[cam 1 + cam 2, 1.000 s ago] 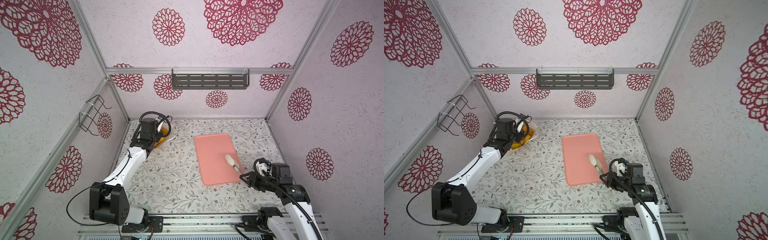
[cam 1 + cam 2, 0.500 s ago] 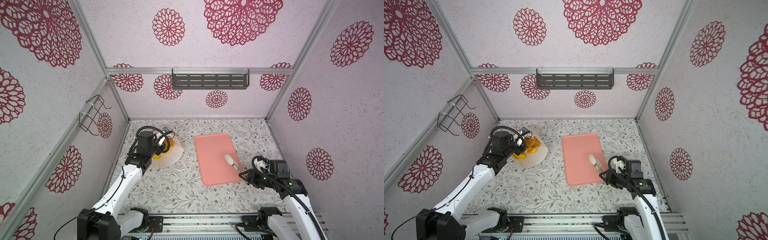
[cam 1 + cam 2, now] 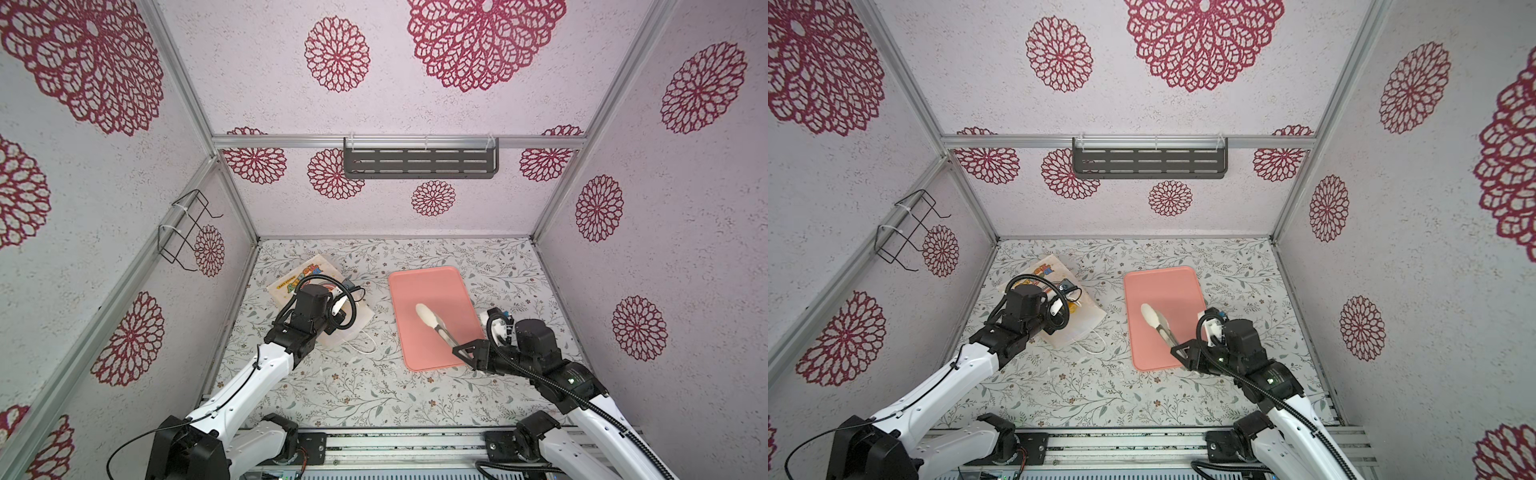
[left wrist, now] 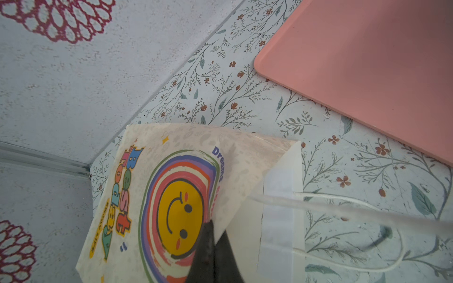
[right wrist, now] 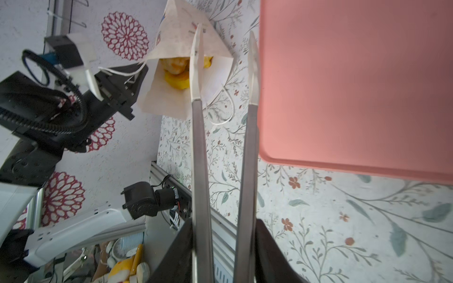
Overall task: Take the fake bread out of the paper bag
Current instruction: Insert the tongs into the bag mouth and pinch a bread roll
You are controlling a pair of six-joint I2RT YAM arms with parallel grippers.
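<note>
The paper bag (image 3: 300, 277) sits on the left rear part of the bench (image 3: 353, 386), near the side wall and only a narrow gap from the pink tray (image 3: 432, 286). It is tipped over, its colourful printed face (image 4: 171, 196) turned upward and its mouth opening toward the tray side. The left claw (image 4: 210, 235) is closed on the bag, its dark fingers pinching the paper at the rim, while one white cord handle (image 3: 365, 345) trails loose on the bench. In the right wrist view, the fake bread (image 5: 176, 73) shows as glossy yellow pieces inside the bag's mouth; a little yellow also shows in a top view (image 3: 1074, 308). The right claw (image 3: 469, 355) grips the handle end of a pair of metal tongs (image 3: 432, 324). The tongs' two arms stand apart, and their white tips lie over the tray, though whether they touch it cannot be told.
</note>
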